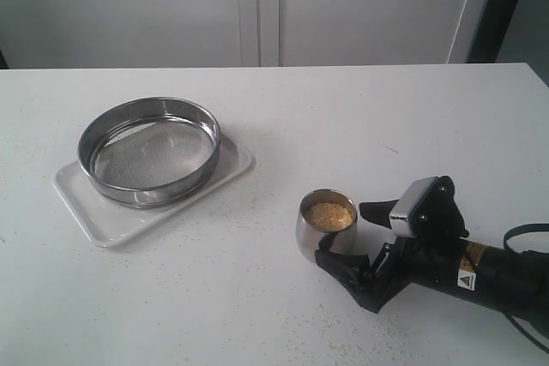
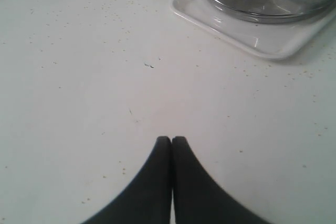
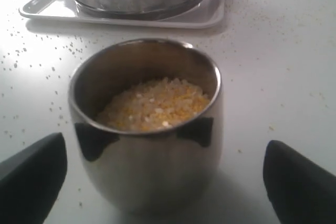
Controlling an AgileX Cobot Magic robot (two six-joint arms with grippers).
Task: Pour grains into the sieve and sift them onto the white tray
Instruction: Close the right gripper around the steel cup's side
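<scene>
Sieve: we see the sieve (image 1: pixel 150 150) sitting flat inside the white tray (image 1: pixel 94 212), on the left part of the desk (image 1: pixel 343 117) in the exterior view.
White tray: it lies flat on the desk, its corners showing beyond the sieve's ring.
Grains: we find the grains (image 3: pixel 155 104), yellow mixed with pale bits, inside a steel cup (image 1: pixel 326 231). They fill it to some way below the rim.
Steel cup: it stands upright on the desk, well apart from the tray, toward the right.
Right gripper: the right gripper (image 1: pixel 347 236) is spread wide with one finger on either side of the cup. In its wrist view we see a gap between each finger and the cup wall.
Left gripper: the left gripper (image 2: pixel 171 141) has its fingers pressed together with nothing between them. It is above bare desk, near the tray's corner.
Stray specks: we note stray specks (image 2: pixel 118 3) scattered on the desk around the tray and cup.
</scene>
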